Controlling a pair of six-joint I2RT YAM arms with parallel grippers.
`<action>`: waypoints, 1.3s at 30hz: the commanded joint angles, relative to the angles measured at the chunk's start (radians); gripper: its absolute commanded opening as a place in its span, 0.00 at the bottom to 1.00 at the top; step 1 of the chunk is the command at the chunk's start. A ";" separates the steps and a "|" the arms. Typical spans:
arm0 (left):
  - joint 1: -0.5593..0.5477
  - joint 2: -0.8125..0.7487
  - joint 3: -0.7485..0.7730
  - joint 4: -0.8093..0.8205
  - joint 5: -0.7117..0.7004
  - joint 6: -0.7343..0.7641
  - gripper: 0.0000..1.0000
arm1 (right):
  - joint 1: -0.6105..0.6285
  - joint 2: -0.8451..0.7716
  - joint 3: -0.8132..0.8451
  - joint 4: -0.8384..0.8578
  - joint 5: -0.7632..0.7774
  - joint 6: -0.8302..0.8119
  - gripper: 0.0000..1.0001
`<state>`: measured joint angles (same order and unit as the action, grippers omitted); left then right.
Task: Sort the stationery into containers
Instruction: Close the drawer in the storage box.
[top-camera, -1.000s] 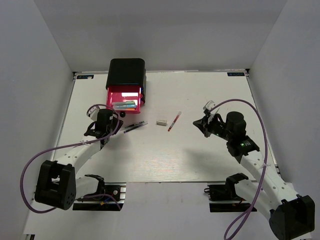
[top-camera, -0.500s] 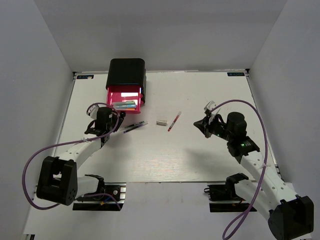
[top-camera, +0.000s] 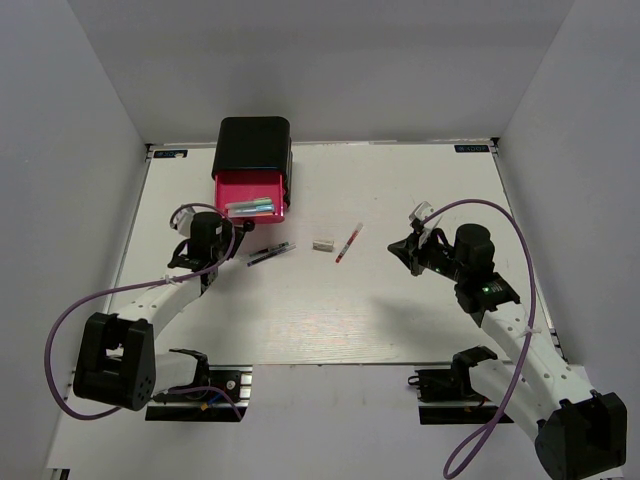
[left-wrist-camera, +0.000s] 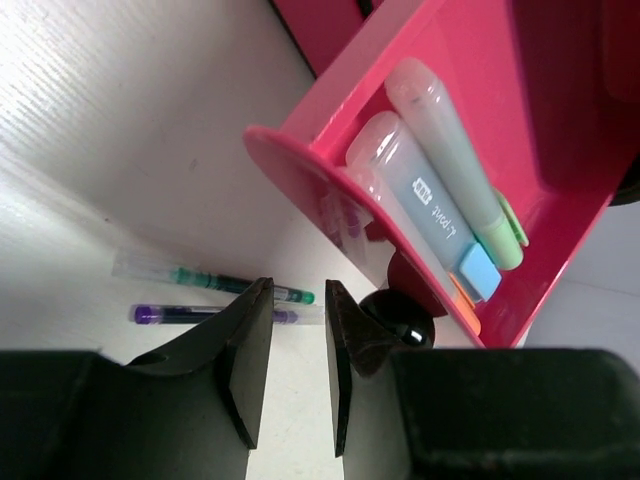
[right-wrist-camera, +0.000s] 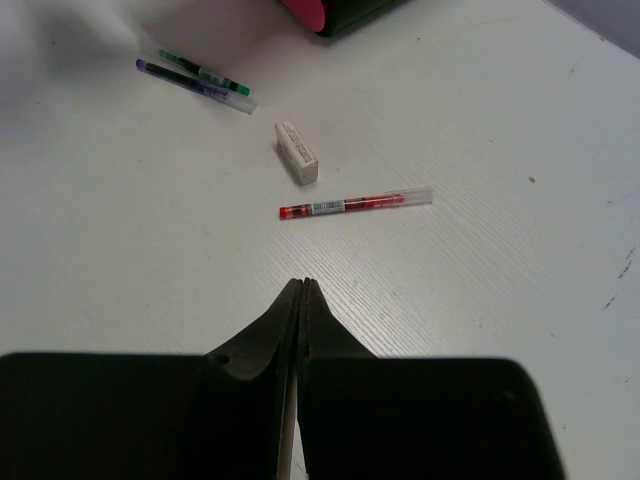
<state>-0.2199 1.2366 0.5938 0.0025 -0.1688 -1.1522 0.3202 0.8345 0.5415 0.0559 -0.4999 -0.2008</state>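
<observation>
The black cabinet (top-camera: 255, 145) stands at the back left with one pink-red drawer (top-camera: 240, 185) pulled partly out. Several stubby markers (left-wrist-camera: 440, 190) with green, blue and orange ends lie in the drawer (left-wrist-camera: 480, 60). My left gripper (left-wrist-camera: 298, 300) is open with nothing between its jaws, and its right finger sits against the drawer's black knob (left-wrist-camera: 400, 312). A green pen (left-wrist-camera: 200, 278) and a purple pen (left-wrist-camera: 170, 314) lie just beyond it. The eraser (right-wrist-camera: 297, 151) and the red pen (right-wrist-camera: 355, 205) lie mid-table. My right gripper (right-wrist-camera: 303, 285) is shut and empty, hovering short of the red pen.
The two dark pens (top-camera: 270, 253) lie right of my left gripper (top-camera: 222, 232). The eraser (top-camera: 322, 244) and the red pen (top-camera: 348, 242) sit between the arms, left of my right gripper (top-camera: 400, 247). White walls enclose the table.
My left gripper has moved toward the cabinet and the drawer has slid partly back in. The right arm has not moved.
</observation>
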 joint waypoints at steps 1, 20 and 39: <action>0.002 -0.016 0.003 0.085 0.011 -0.024 0.38 | -0.007 -0.015 -0.005 0.042 -0.015 0.009 0.00; 0.011 -0.038 -0.012 0.077 -0.008 -0.043 0.36 | -0.012 -0.014 -0.005 0.039 -0.019 0.003 0.00; -0.007 -0.206 -0.060 0.033 0.072 0.376 0.46 | -0.013 -0.009 -0.006 0.042 -0.026 0.004 0.00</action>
<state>-0.2245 1.0542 0.5190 0.0528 -0.1276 -0.8845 0.3134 0.8349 0.5411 0.0563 -0.5087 -0.2008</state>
